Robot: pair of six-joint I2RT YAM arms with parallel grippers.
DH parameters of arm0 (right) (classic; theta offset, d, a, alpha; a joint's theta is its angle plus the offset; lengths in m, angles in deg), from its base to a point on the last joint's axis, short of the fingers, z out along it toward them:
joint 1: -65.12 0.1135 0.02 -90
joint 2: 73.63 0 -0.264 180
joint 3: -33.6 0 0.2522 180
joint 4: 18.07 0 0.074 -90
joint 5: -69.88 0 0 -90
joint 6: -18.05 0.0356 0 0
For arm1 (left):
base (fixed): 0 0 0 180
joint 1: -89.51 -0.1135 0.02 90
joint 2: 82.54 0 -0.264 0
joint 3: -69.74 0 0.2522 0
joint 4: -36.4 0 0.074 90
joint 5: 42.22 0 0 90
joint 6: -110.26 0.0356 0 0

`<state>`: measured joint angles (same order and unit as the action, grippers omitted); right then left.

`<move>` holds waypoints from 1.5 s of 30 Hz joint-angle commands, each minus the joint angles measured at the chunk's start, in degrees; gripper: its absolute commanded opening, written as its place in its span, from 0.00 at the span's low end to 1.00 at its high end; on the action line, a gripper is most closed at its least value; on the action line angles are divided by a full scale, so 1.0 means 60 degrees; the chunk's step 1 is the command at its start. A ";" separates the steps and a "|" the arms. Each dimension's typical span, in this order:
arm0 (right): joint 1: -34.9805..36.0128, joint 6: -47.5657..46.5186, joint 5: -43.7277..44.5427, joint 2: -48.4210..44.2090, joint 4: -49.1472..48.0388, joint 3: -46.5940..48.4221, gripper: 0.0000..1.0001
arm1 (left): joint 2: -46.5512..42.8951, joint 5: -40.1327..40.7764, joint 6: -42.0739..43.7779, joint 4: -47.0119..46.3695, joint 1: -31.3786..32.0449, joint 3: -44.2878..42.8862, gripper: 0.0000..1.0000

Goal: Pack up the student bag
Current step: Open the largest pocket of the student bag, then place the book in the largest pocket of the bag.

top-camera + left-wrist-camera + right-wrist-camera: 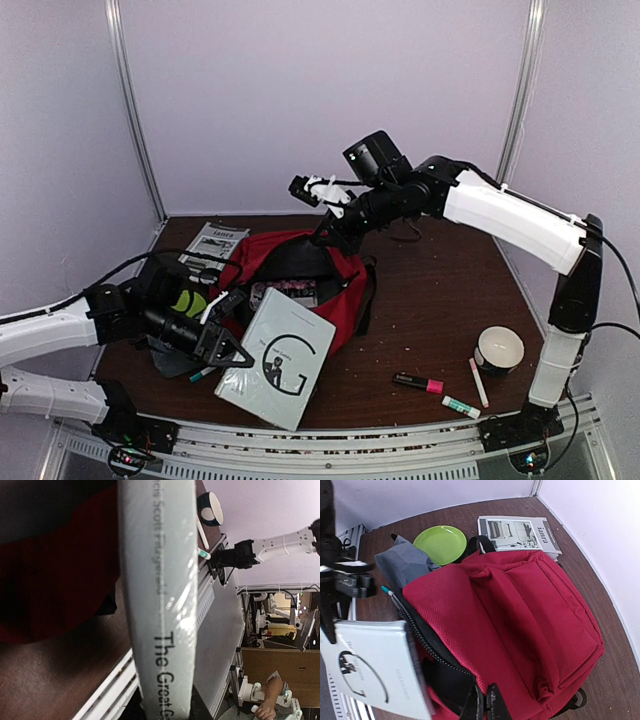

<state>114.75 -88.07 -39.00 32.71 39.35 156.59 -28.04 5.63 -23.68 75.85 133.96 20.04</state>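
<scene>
The student bag (pixel 335 275), a large red backpack, lies in the middle of the table with its main zip open towards the near side. My right gripper (pixel 328 235) is shut on the bag's upper rim (pixel 470 675) and holds the opening up; in the right wrist view its fingertips (pixel 496 702) pinch the red fabric. My left gripper (pixel 232 352) is shut on a pale grey book (pixel 285 355), tilted with its top edge at the bag's mouth. Its spine (pixel 160 580) fills the left wrist view. Another book (pixel 285 292) shows inside the bag.
A magazine (pixel 213 245) lies at the back left beside a green plate (pixel 441 542) and a grey pouch (pixel 402 562). A teal pen (pixel 387 591) lies by the pouch. At the right front are a cup (pixel 498 348), a pink-capped marker (pixel 418 382), a white pen (pixel 478 382) and a green-tipped marker (pixel 461 405).
</scene>
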 commanded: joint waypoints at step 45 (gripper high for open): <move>0.0392 -0.0849 -0.1015 -0.2799 -0.0873 -0.2908 0.00 | 0.5330 0.0312 -0.6059 -1.3426 -0.1655 0.1555 0.00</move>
<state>116.34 -94.32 -44.79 17.63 35.14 136.77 -0.13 6.33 -55.81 14.41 122.72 29.46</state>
